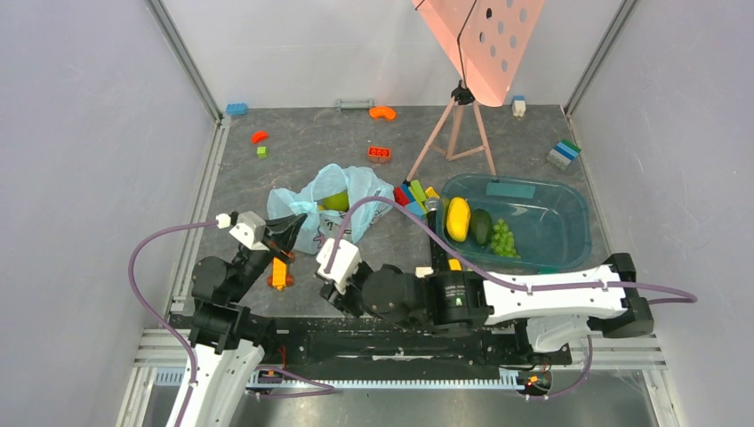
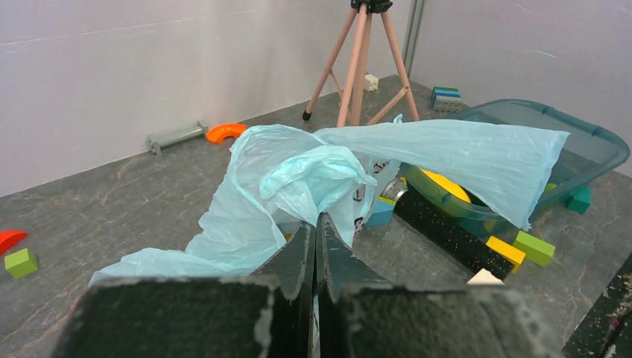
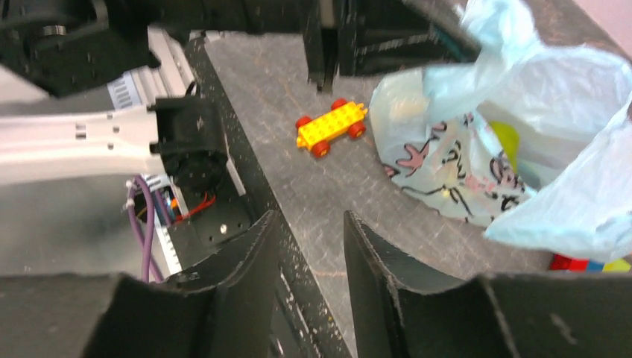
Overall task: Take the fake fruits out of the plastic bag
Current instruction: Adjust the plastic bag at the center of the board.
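Note:
The light blue plastic bag (image 1: 360, 189) lies crumpled at the table's middle, its mouth held up. Inside it shows one yellow-green fruit (image 1: 335, 201), also seen in the right wrist view (image 3: 507, 138). My left gripper (image 1: 298, 219) is shut on the bag's near edge (image 2: 298, 179), with thin film pinched between the fingers (image 2: 302, 250). My right gripper (image 3: 309, 216) stands open and empty over the table's near edge, just in front of the bag (image 3: 462, 164). A yellow lemon (image 1: 457, 219), a dark green fruit (image 1: 481, 226) and green grapes (image 1: 502, 238) lie in the teal tub (image 1: 569, 200).
A yellow toy car (image 3: 332, 125) sits near the left arm, in front of the bag. Coloured bricks (image 1: 413, 194) lie between bag and tub. A pink tripod (image 1: 453, 133) stands behind. Small bricks (image 1: 380, 153) are scattered along the back.

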Tool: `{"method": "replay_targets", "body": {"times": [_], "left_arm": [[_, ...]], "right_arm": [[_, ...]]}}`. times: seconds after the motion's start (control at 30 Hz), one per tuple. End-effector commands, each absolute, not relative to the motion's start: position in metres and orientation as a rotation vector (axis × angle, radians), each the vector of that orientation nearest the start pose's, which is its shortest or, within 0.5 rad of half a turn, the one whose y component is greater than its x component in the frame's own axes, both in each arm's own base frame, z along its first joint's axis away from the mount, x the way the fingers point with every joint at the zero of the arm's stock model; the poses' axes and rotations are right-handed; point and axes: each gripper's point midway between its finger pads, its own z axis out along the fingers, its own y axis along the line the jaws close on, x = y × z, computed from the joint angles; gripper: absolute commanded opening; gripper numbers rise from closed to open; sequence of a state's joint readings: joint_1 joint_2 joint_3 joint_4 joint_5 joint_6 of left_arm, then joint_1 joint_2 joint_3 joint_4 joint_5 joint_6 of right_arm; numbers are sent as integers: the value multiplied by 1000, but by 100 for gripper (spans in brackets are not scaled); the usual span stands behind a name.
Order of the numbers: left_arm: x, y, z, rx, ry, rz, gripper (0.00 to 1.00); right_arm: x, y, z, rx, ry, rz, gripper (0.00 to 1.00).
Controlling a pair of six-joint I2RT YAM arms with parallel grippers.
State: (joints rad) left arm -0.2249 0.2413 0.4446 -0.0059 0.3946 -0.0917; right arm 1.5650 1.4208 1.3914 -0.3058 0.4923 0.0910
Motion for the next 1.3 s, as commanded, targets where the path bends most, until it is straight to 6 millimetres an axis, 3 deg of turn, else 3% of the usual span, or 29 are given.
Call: {"method": "replay_targets", "body": {"times": [0.0,0.23,0.43,0.57,0.7,1.0,1.27], "left_arm": [[206,-120,303,412,1316,-538,2],[200,-119,305,420,1307,-534,2],[195,-119,308,423,1297,-542,2],[190,-120,312,431,1282,-552,2],[181,-126,314,486,1253,-568,2],[160,-136,318,611,1157,-586,2],[153,-138,322,638,1128,-583,2]], "right_arm": [[80,412,299,-974,1630,646,37],[103,413,251,-984,1637,463,26],[157,417,234,-863,1680,353,17],[199,414,236,-797,1692,307,17],[226,417,254,-782,1669,317,18],[256,434,270,-797,1688,398,21],[284,446,254,-770,1761,388,20]]}}
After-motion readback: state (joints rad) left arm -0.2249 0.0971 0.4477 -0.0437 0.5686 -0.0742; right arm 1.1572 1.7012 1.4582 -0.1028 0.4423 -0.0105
